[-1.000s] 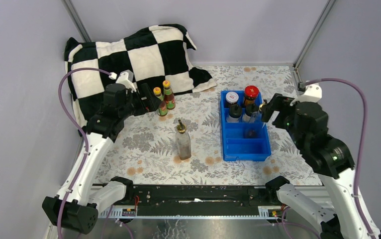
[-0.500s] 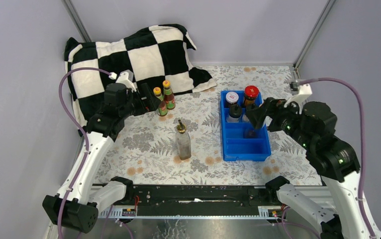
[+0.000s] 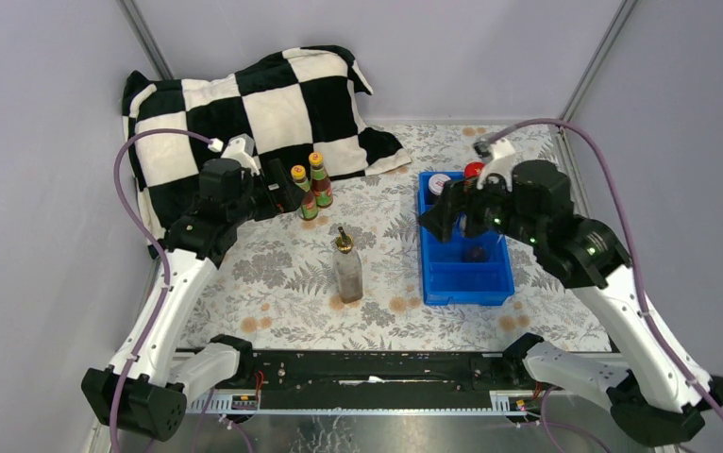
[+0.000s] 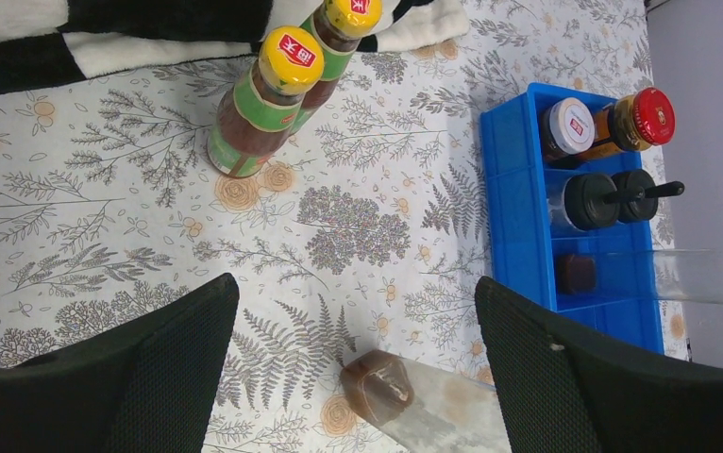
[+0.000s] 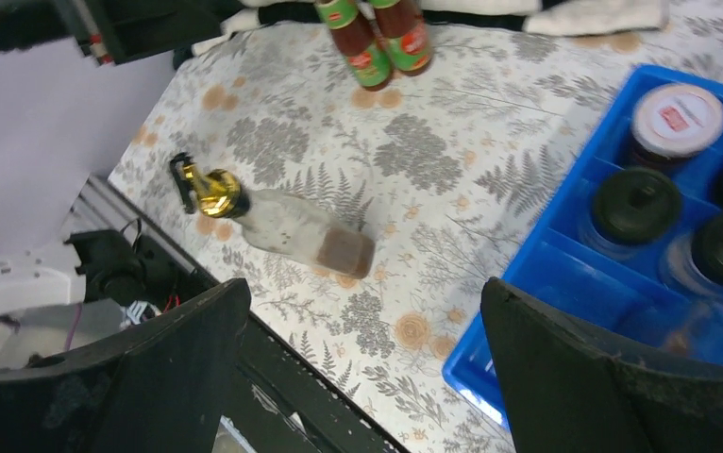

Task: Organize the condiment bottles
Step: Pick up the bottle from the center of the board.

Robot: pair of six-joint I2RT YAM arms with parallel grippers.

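Top external view: left gripper point(image 3: 285, 193), fingers spread and empty, beside 2 sauce bottles point(image 3: 318, 189) left of centre; right gripper point(image 3: 454, 215), likewise spread, above the blue tray point(image 3: 466, 283) at right

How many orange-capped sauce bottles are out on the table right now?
2. They stand side by side beside the checkered cloth, at the table's far left: the left bottle and the right bottle. None seems hidden.
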